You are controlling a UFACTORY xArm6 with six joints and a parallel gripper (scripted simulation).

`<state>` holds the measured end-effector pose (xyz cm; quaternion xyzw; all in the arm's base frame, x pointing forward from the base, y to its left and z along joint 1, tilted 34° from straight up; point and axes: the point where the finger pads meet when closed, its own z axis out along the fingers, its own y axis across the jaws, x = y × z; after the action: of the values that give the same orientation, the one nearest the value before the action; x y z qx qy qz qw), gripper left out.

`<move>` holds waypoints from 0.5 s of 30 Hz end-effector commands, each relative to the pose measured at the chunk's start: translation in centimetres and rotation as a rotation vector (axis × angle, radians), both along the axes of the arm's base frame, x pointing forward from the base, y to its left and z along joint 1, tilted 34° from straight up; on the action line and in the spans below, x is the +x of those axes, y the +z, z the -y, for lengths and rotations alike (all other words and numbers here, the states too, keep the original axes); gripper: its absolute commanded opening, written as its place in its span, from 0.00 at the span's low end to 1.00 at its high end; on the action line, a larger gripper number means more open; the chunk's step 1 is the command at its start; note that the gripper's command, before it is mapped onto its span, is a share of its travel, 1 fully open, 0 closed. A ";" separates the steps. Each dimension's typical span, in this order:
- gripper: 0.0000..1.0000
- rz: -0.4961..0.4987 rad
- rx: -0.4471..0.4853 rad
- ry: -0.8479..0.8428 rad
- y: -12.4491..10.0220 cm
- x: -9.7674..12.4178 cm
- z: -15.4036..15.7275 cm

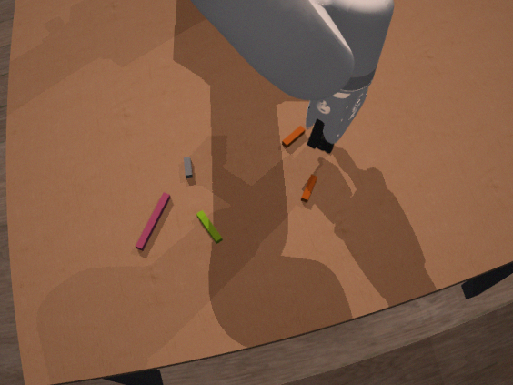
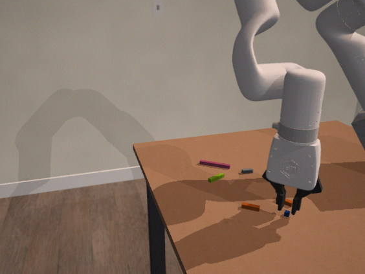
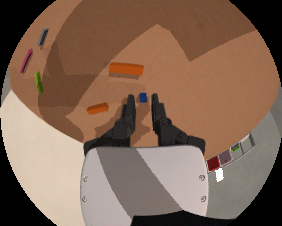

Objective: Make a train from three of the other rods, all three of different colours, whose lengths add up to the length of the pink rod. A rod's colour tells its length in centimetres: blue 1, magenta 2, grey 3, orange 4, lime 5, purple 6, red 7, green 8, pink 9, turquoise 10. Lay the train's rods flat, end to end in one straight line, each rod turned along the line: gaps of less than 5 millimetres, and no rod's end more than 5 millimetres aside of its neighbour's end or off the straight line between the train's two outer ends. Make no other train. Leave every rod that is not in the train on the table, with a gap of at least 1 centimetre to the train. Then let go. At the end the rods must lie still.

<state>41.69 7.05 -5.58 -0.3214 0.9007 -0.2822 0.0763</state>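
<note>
My gripper (image 1: pixel 321 148) (image 2: pixel 288 208) (image 3: pixel 143 102) is partly open and empty, low over the table. A small blue rod (image 2: pixel 287 213) (image 3: pixel 143 97) lies below and between its fingertips; the gripper hides it in the top view. One orange rod (image 1: pixel 294 136) (image 2: pixel 288 203) (image 3: pixel 126 69) lies close beside the gripper. Another orange rod (image 1: pixel 309 187) (image 2: pixel 250 206) (image 3: pixel 97 108) lies apart from it. A grey rod (image 1: pixel 187 167) (image 2: pixel 247 171) (image 3: pixel 43 37), a lime rod (image 1: pixel 209 227) (image 2: pixel 216 177) (image 3: pixel 39 82) and the long pink rod (image 1: pixel 153 221) (image 2: pixel 215 164) (image 3: pixel 26 61) lie separately. No rods touch.
The table (image 1: pixel 114 156) (image 2: pixel 323 240) carries broad arm shadows. Its near edge runs along the bottom in the top view. The two orange rods are the closest obstacles around the gripper. Small coloured boxes (image 3: pixel 213 164) show beyond the table in the wrist view.
</note>
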 end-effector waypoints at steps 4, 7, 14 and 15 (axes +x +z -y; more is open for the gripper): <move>0.24 0.002 0.001 0.001 0.0 0.1 -0.1; 0.24 0.002 0.001 0.001 -0.1 0.1 0.0; 0.24 0.002 0.001 0.001 -0.6 0.3 0.3; 0.24 0.002 0.001 0.001 -0.6 0.4 0.3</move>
<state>41.90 6.73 -6.14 -0.3214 0.9007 -0.2822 0.0762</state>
